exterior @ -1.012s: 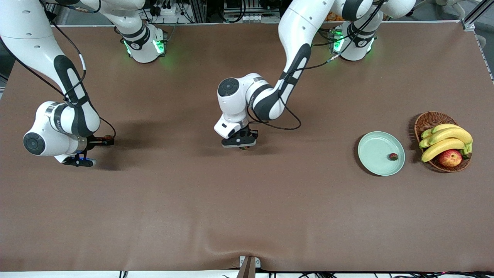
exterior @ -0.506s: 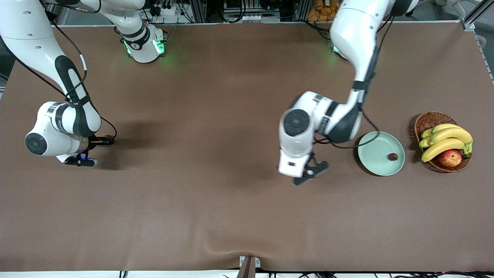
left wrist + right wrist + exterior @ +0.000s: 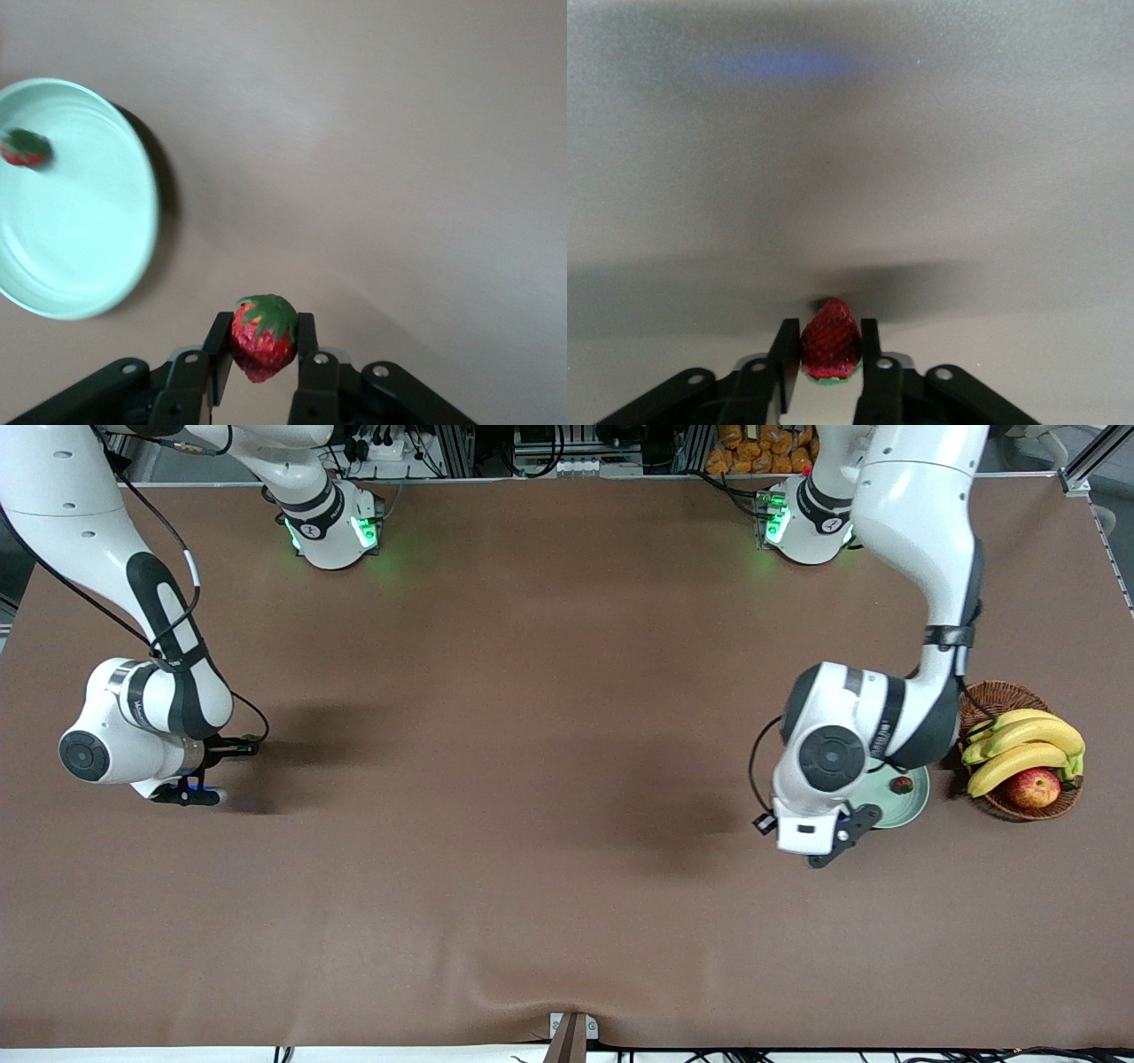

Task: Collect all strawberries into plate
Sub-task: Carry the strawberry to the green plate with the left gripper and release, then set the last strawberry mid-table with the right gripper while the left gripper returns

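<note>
One strawberry (image 3: 902,784) in plate (image 3: 912,808), basket (image 3: 990,700) w/ bananas (image 3: 1028,748) & apple (image 3: 1033,787) beside it twd left arm's end; left gripper (image 3: 263,367) w/ 2nd strawberry (image 3: 264,332) over table (image 3: 532,868) just beside plate; right gripper (image 3: 830,363) w/ 3rd strawberry (image 3: 830,343) low at right arm's end.

Both arms glossy white shells, black joint bands and dark round end caps; black cables looped outside the links; bases lit green; black grippers, silver screws on the finger mounts.
</note>
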`<state>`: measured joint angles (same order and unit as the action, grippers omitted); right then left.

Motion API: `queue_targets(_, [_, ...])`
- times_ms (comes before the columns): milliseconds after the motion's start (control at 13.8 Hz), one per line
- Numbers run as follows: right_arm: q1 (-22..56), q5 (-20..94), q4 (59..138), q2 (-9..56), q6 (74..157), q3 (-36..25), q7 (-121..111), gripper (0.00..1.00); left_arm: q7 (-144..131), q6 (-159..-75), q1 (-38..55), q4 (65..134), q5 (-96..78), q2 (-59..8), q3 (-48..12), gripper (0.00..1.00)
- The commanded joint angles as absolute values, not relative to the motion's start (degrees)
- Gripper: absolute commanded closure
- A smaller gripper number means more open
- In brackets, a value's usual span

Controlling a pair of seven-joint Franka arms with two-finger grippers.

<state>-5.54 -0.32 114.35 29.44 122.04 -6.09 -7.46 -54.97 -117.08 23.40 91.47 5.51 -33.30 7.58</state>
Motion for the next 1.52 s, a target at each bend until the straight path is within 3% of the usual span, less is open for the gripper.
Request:
queue_targets(0, [-5.9, -1.6, 114.7, 29.0, 122.0, -5.7, -9.0, 0.84, -45.6, -119.0, 18.6, 102.5, 5.3, -24.6, 6.9, 1.00])
queue_targets(217, [-5.9, -1.6, 114.1, 28.8, 121.9, -5.7, -9.1, 0.92, -34.8, -123.0, 13.5, 111.2, 5.3, -19.7, 6.9, 1.00])
queue_targets(506, [-4.1, -0.9, 108.4, 27.0, 118.1, -5.6, -8.7, 0.99, -24.1, -126.4, 9.0, 114.3, 5.3, -21.5, 6.8, 1.00])
queue_targets(1012, [12.1, 0.1, 98.9, 25.9, 116.3, -5.4, 8.7, 1.00, -15.2, -133.4, 4.1, 115.7, 5.3, -27.5, 6.8, 1.00])
queue_targets(1084, [14.7, 1.2, 98.4, 26.2, 116.4, -5.3, 13.1, 1.00, -14.8, -133.4, 4.0, 115.4, 5.4, -27.5, 6.8, 0.89])
queue_targets(1156, [17.3, 2.8, 98.2, 26.5, 116.5, -5.3, 17.0, 1.00, -14.8, -133.4, 4.1, 115.2, 5.4, -27.6, 6.8, 0.23])
queue_targets(1228, [19.6, 4.5, 98.2, 26.9, 116.9, -5.2, 19.1, 1.00, -14.8, -133.4, 4.6, 115.1, 5.3, -27.7, 6.9, 0.00])
queue_targets(1445, [25.0, 14.2, 97.5, 29.5, 117.4, -5.3, 20.6, 1.00, -15.3, -132.5, 5.4, 115.1, 5.3, -25.9, 6.6, 0.00])
